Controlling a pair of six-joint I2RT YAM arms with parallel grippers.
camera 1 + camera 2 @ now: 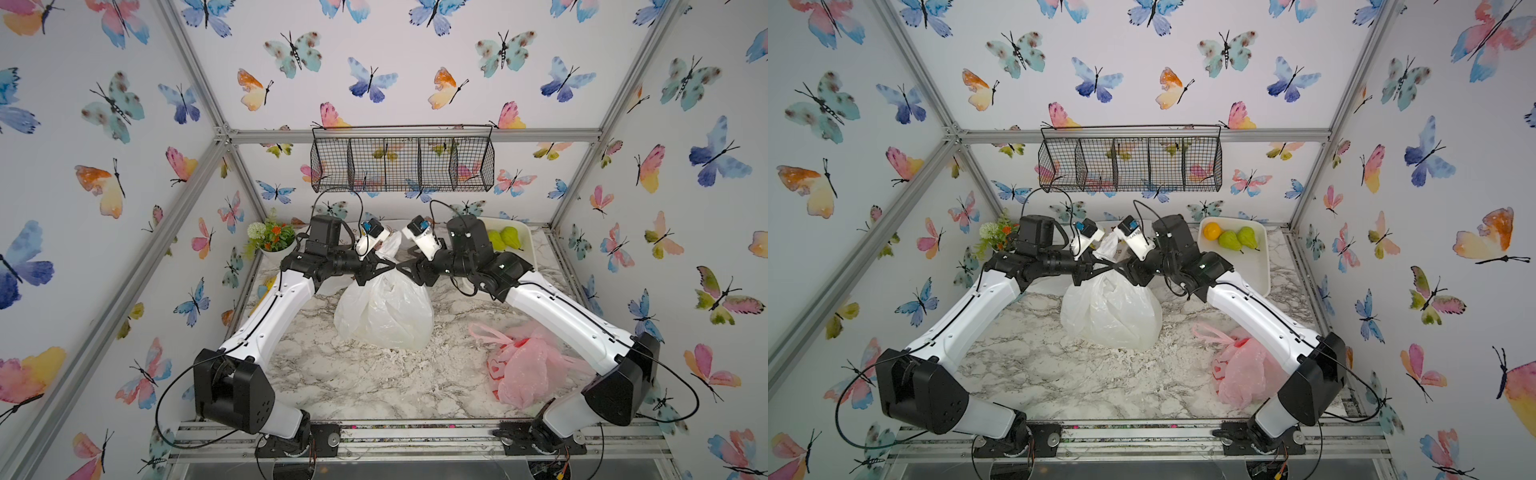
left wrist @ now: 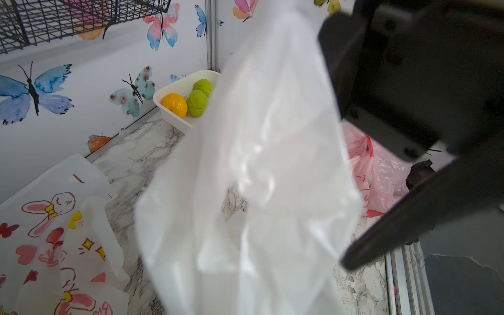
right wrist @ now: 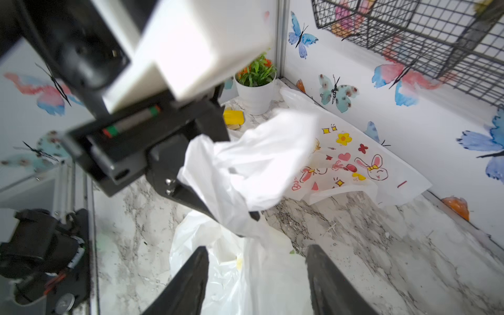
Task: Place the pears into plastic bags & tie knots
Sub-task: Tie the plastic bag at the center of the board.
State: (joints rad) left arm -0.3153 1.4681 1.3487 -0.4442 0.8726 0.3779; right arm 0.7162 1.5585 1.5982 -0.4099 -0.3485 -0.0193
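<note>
Now, left claw on white bag.

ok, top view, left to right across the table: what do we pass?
potted plant → white bag → orange → green pear → second green pear. Pink bag skipped: it overlaps the tray sideways.
</note>
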